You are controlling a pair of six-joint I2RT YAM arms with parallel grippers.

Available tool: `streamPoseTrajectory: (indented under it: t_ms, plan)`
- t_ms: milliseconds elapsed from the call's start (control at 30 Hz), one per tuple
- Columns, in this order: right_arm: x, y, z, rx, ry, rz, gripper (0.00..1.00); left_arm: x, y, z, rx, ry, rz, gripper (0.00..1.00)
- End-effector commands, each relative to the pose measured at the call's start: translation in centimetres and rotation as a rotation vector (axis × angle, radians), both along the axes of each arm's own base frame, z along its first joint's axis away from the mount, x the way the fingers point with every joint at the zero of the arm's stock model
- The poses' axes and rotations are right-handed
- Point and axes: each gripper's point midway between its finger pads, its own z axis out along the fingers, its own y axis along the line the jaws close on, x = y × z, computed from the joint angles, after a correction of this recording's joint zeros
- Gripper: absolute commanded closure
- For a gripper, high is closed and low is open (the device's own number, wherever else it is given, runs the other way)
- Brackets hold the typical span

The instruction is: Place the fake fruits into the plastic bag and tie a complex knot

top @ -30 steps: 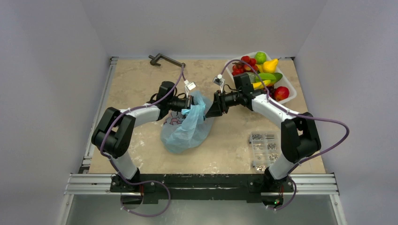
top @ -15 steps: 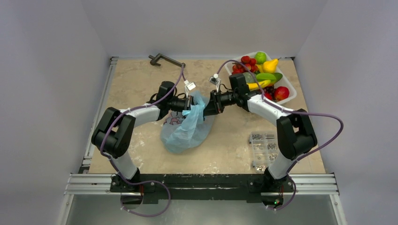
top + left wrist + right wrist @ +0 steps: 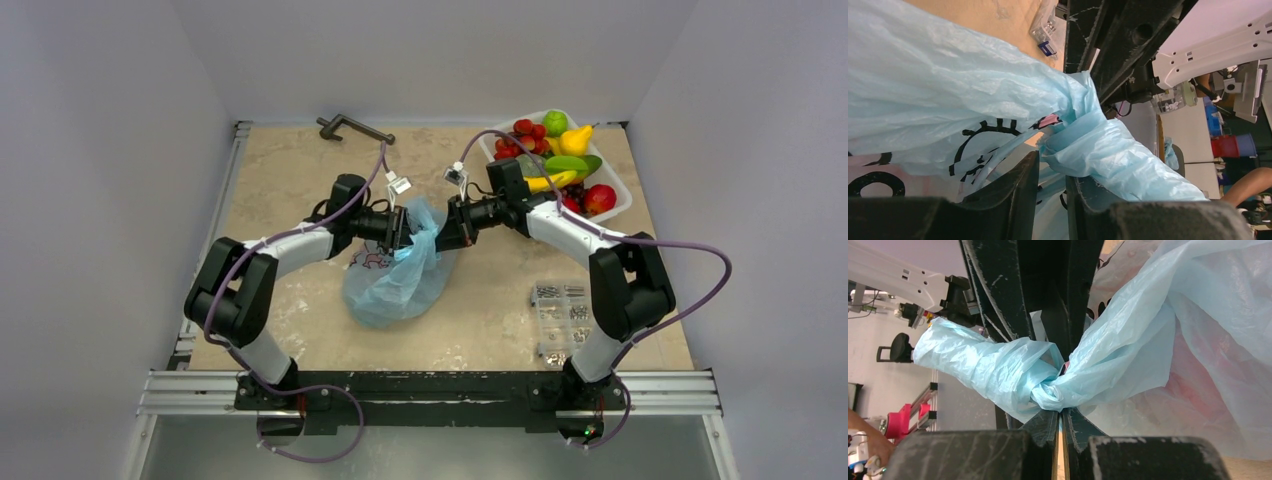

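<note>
The light-blue plastic bag (image 3: 395, 285) lies mid-table with its top gathered up between my two grippers. My left gripper (image 3: 410, 234) is at the bag's top from the left; in the left wrist view its jaws (image 3: 1052, 167) stand nearly closed with a strand of the bag (image 3: 938, 100) between them. My right gripper (image 3: 441, 230) comes from the right; in the right wrist view it (image 3: 1059, 412) is shut on the twisted knot (image 3: 1048, 387) of the bag (image 3: 1148, 340). Several fake fruits (image 3: 560, 160) lie in the white tray. What is inside the bag is hidden.
The white tray (image 3: 622, 192) stands at the back right. A clear box of screws (image 3: 562, 320) lies front right beside the right arm. A dark clamp handle (image 3: 350, 127) lies at the back edge.
My right gripper moved left onto the bag's gathered top. My left arm shifted and its gripper moved slightly left, away from the right gripper. The bag body stayed in place.
</note>
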Motion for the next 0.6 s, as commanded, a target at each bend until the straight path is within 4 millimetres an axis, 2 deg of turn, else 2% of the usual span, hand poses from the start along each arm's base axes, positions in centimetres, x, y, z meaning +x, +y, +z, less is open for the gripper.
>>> streamPoseTrajectory:
  t_ms: [0,133,200,267,433,567]
  plan:
    - [0.3,0.1,2.1,0.024,-0.078,0.018,1.00,-0.1,0.3,1.5,-0.028,-0.101,-0.011,0.77]
    - [0.1,0.2,2.4,0.036,-0.068,0.029,0.99,0.4,-0.4,2.0,-0.059,-0.107,-0.004,1.00]
    - [-0.2,0.2,2.6,0.045,-0.066,0.041,0.80,0.7,-0.7,2.0,-0.060,-0.101,0.003,1.00]
    - [-0.4,-0.1,2.4,0.033,-0.069,0.052,0.66,0.9,-0.7,2.1,-0.067,-0.097,0.007,1.00]
    - [-0.6,-0.8,1.2,-0.009,-0.099,0.067,0.57,0.8,-0.7,2.0,-0.068,-0.092,0.006,1.00]
    - [-0.1,-1.0,0.2,-0.035,-0.115,0.057,0.56,0.9,-0.9,2.3,-0.084,-0.085,0.003,1.00]
